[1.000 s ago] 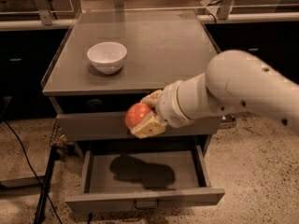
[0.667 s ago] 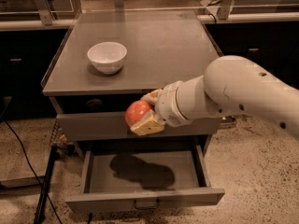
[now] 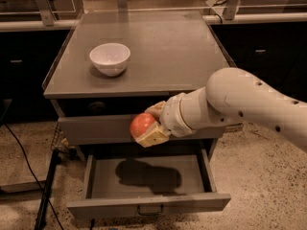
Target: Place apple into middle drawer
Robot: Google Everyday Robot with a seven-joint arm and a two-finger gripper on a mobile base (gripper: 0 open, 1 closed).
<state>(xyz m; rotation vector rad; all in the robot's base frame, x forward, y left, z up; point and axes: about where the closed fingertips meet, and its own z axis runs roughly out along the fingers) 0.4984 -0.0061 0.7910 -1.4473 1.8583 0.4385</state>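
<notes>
gripper (image 3: 150, 124) clasping smooth round apple (image 3: 140, 125) | above grey metal middle drawer (image 3: 102, 184) (open)

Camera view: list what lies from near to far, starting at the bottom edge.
The middle drawer, pulled open → the apple, held in the gripper above it → the white bowl on the cabinet top.

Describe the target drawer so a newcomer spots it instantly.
Find the grey cabinet carrying the white bowl. The middle drawer is the one pulled open below the gripper, whose jaws hold the apple; the drawer above is closed, taller-fronted.
</notes>
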